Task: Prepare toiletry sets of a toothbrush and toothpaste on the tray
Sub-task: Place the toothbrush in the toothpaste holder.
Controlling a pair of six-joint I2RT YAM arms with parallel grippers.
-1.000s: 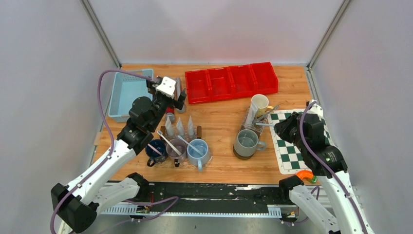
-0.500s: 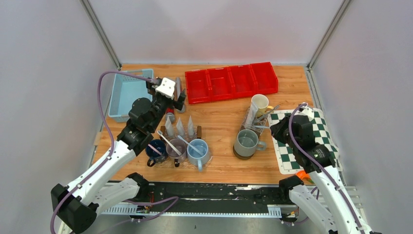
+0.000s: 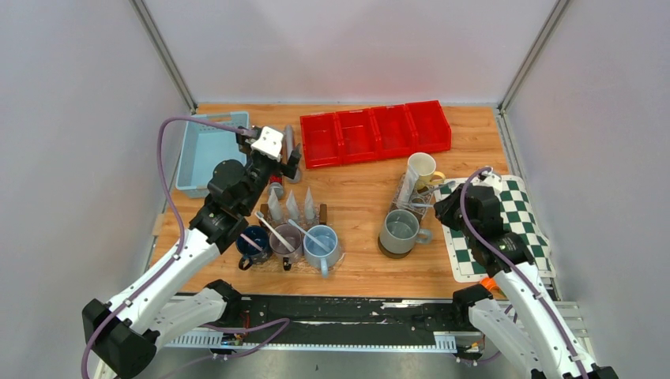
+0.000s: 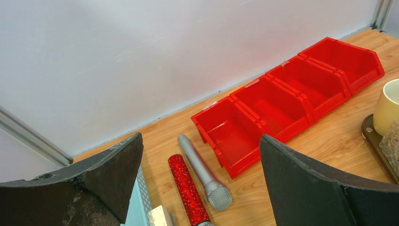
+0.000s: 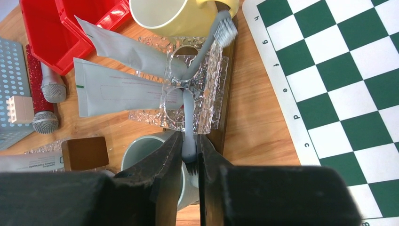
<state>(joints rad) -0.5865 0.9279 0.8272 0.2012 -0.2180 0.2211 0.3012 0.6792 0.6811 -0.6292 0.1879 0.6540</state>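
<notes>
Right gripper (image 5: 188, 140): jaws pressed together on the handle of a grey toothbrush (image 5: 187, 110), the pinch falling near one end of the handle, just above the rim of a grey mug (image 5: 141, 150). From the pinch the toothbrush runs away from the wrist camera across a clear textured holder (image 5: 209, 80), which sits on a dark wooden base (image 5: 229, 99). A brush head (image 5: 226, 29) leans against a yellow mug (image 5: 169, 14) beyond the holder; whether it belongs to the held stick or to a second one cannot be told. Two toothpaste tubes (image 5: 122, 92) stand upright in the holder, their narrow ends down in its rings and their broad crimped ends pointing up. A green-and-white checkered mat (image 5: 339, 70) lies just beside the base on the opposite side. Left gripper (image 4: 200, 150): fingers (image 4: 94, 183) spread wide with nothing between them, raised above the far left part of the table and well apart from the right gripper. Its camera looks onto the row of red bins, with a grey microphone (image 4: 204, 174) and a red glitter microphone (image 4: 188, 197) lying side by side in front of them, next to a pale blue basket (image 3: 201, 154). In the overhead view, three upright tubes (image 3: 292, 207) stand in a row behind three mugs (image 3: 320, 246) near the left arm, and pale brushes (image 3: 272, 227) rest in those mugs.
</notes>
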